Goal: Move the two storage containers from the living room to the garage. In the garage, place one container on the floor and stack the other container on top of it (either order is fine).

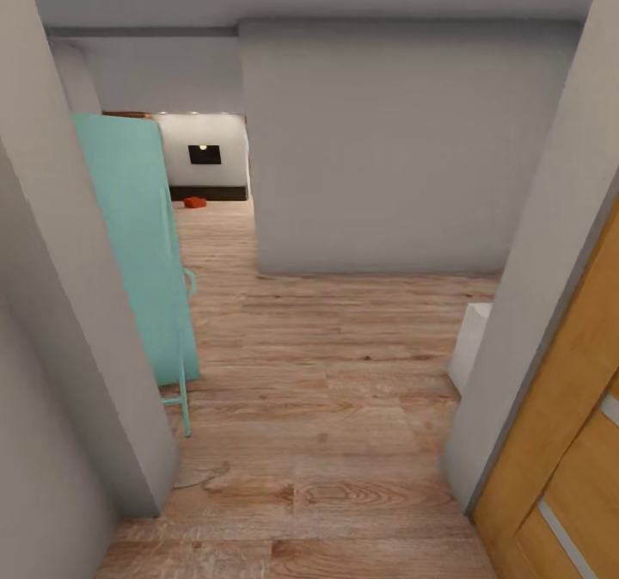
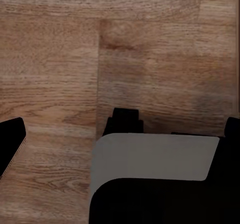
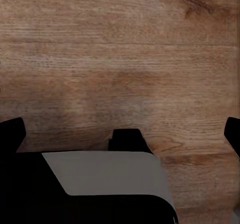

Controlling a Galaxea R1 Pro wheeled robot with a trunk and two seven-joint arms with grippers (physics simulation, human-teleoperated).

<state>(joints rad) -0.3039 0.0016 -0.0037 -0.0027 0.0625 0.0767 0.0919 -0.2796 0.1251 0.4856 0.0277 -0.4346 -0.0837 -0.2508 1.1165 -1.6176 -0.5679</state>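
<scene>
Both wrist views look straight down onto a wood-plank floor point(image 2: 55, 59). The left pincer point(image 2: 120, 131) has its two dark fingertips point(image 2: 12, 134) at the opposite edges of the left wrist view, so the jaws stand wide with only planks between them. The right pincer point(image 3: 120, 131) is the same: fingertips point(image 3: 12, 131) far apart at the edges of the right wrist view, wide and holding nothing. Under each pincer sits a grey-and-black part of the robot's own body point(image 2: 155, 159).

The head view looks through a doorway along a hallway. One small orange-red container point(image 1: 195, 202) lies on the planks far ahead, well apart from both pincers, just before a dark low cabinet point(image 1: 209, 192) against a white wall. A mint-green folding panel point(image 1: 137, 243) leans at the left side of the hallway, and a grey wall point(image 1: 404, 140) juts in on the right. An orange-brown wooden door point(image 1: 567, 441) with pale slits stands at the near right, beside a white box point(image 1: 471, 342).
</scene>
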